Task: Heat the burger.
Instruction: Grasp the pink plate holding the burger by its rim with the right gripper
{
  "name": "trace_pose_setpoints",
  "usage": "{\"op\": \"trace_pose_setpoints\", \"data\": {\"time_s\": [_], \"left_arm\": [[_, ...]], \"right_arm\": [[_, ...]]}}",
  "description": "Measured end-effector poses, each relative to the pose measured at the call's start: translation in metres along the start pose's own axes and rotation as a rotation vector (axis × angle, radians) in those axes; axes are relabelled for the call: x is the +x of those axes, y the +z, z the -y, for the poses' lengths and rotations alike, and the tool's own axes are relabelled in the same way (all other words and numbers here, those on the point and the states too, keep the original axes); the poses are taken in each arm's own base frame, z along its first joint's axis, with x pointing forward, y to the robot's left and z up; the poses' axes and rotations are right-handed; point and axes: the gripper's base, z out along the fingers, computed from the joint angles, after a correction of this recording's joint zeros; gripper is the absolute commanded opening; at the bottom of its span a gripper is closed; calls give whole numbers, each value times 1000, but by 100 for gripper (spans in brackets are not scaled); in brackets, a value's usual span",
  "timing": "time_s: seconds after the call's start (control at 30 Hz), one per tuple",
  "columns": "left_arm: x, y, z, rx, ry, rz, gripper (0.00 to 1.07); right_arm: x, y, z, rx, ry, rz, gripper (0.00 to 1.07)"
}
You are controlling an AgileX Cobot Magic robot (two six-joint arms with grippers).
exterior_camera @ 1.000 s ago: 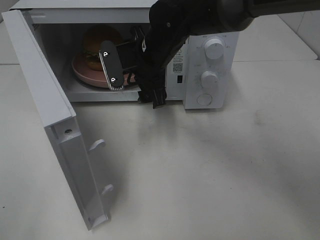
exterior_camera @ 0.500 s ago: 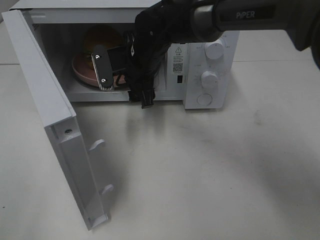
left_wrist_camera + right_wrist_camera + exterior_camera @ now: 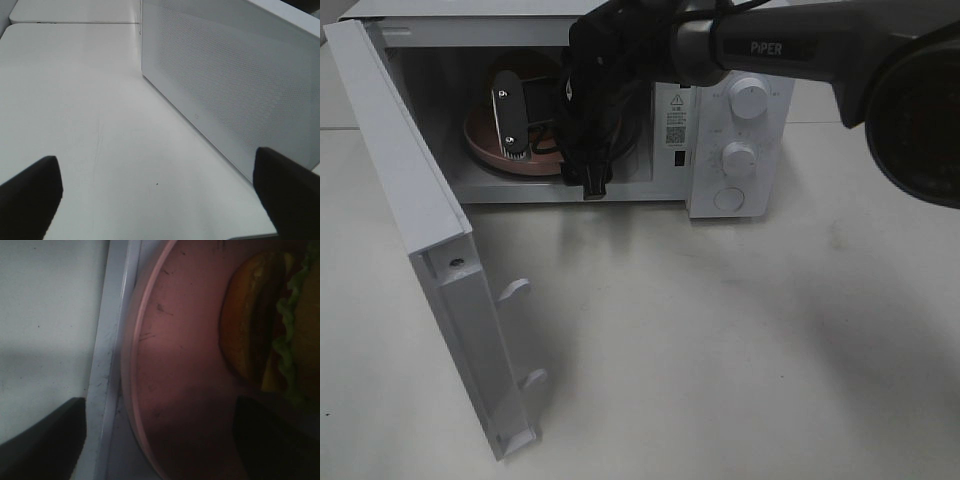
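Burger (image 3: 270, 325) on pink plate (image 3: 180, 390), just ahead of right claw (image 3: 160, 440).

The support surface is a flat, off-white table (image 3: 740, 340), faintly scuffed and marked with small dark specks. A seam line crosses it at the far left, behind the microwave door, dividing it into panels. One item stands directly on the table: a white microwave oven (image 3: 735, 150), positioned at the far edge of the exterior high view. Its door (image 3: 430, 250) is swung fully open toward the near left, projecting over the table. The control panel with two round knobs faces forward on the right side of the oven. Soft shadows fall across the table surface in front of the oven.
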Motion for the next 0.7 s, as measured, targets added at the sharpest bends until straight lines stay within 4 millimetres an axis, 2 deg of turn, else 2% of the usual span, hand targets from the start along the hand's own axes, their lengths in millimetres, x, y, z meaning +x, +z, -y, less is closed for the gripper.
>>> {"op": "trace_pose_setpoints", "data": {"time_s": [0.23,0.33,0.37,0.4,0.43,0.47,0.5,0.53,0.57,0.6,0.63,0.7], "left_arm": [[0,0,-1,-6,4,0,98],[0,0,-1,-6,4,0,98],[0,0,-1,-6,4,0,98],[0,0,-1,-6,4,0,98],[0,0,-1,-6,4,0,98],[0,0,-1,-7,4,0,98],[0,0,-1,-7,4,0,98],[0,0,-1,-7,4,0,98],[0,0,-1,-7,4,0,98],[0,0,-1,-7,4,0,98],[0,0,-1,-7,4,0,98],[0,0,-1,-7,4,0,98]], "right_arm": [[-1,14,-4,-17,7,-3,76],[-2,19,-6,-26,17,3,71],[-2,20,-8,-33,27,8,61],[-2,21,-9,-37,28,8,55],[-2,21,-9,-37,28,8,55],[-2,23,-10,-41,27,6,36],[-2,24,-10,-42,28,6,28],[-2,24,-10,-42,28,6,28],[-2,25,-11,-47,31,5,6],[-2,25,-11,-47,31,5,6],[-2,24,-11,-45,32,7,0],[-2,24,-11,-47,29,4,0]]}}
